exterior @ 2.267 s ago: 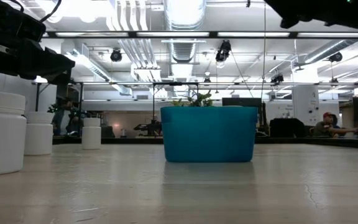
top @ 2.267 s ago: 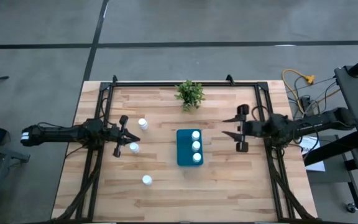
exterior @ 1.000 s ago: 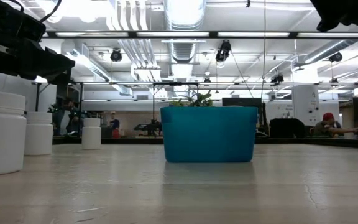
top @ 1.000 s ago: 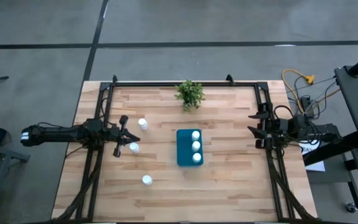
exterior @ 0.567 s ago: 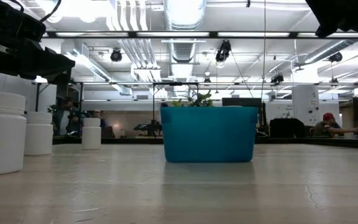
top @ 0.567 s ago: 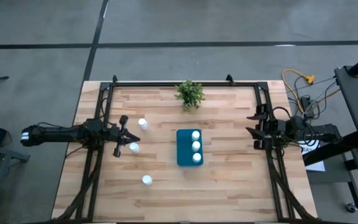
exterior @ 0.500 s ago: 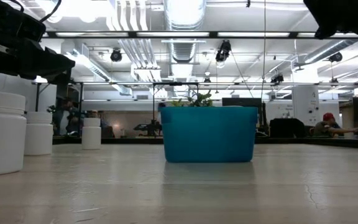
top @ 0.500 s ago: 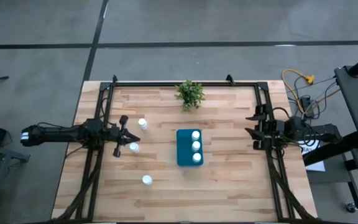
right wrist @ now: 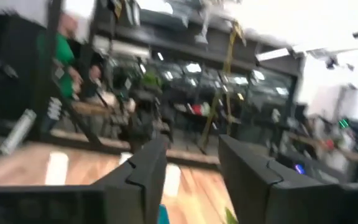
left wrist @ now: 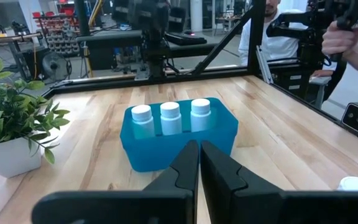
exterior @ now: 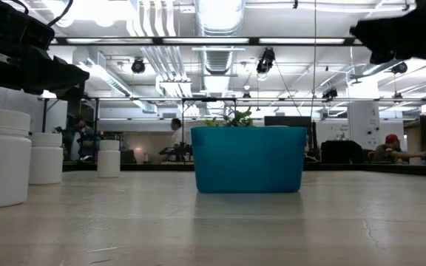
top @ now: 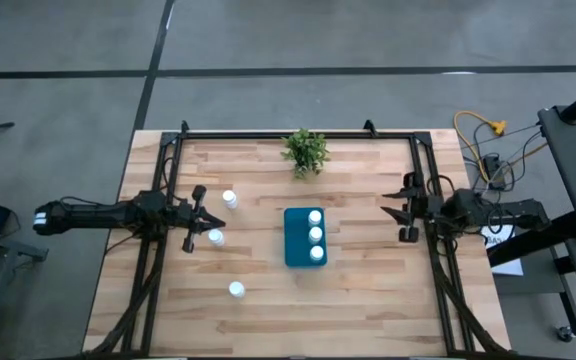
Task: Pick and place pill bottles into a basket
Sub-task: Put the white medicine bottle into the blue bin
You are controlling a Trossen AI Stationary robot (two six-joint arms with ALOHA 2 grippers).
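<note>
— On the worktop (top: 268, 310), where is the basket (top: 304, 238)?
— Near the middle. It is blue, and three pill bottles stand in a row inside it (top: 315, 234). The small green plant (top: 305, 151) is behind it, a bit apart.
— Where are the other bottles?
— Three more stand on the wood, to the left of the basket. One (top: 230, 199) is toward the back, one (top: 215, 238) is in the middle, and one (top: 236, 290) is toward the front.
— What is the left claw (top: 197, 218) doing?
— It hangs just beside the middle bottle. Its two fingers are pressed together, with nothing between them.
— And the right claw (top: 402, 210)?
— It is up in the air, at the right side of the worktop, well apart from the basket. Its fingers (right wrist: 146, 168) are apart, and they hold nothing.
</note>
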